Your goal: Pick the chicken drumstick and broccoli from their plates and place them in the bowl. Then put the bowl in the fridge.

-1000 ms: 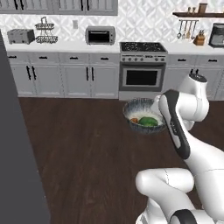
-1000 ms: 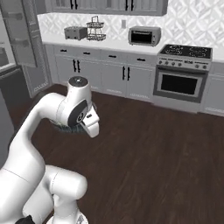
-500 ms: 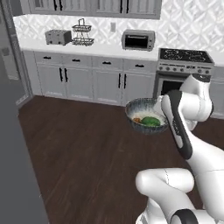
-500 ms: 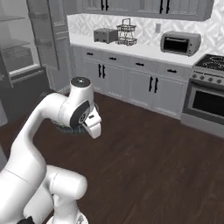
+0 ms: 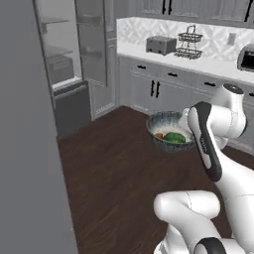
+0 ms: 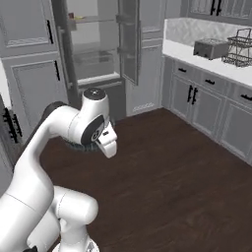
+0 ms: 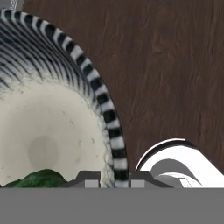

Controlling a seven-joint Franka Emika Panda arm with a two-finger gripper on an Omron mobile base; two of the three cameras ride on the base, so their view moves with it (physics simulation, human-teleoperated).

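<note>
I hold the bowl aloft over the dark wood floor, with the gripper pinched tight on its rim, one finger inside the wall and one outside. The broccoli and the orange-brown drumstick lie together in the bowl's pale bottom. The fridge stands open ahead, its glass shelves showing beside the swung door.

I judge the bowl stiff and hard, ceramic by its look, and moderately heavy for a one-sided pinch: all its weight hangs off that single point on the rim, so it will want to tip away from the fingers. The glazed rim looks smooth and could slide if I jerk or swing fast. The two pieces of food are light and loose, so any tilt will roll them toward the low side. The rim is the only sensible hold, and I would keep it level on the way to a shelf.
</note>
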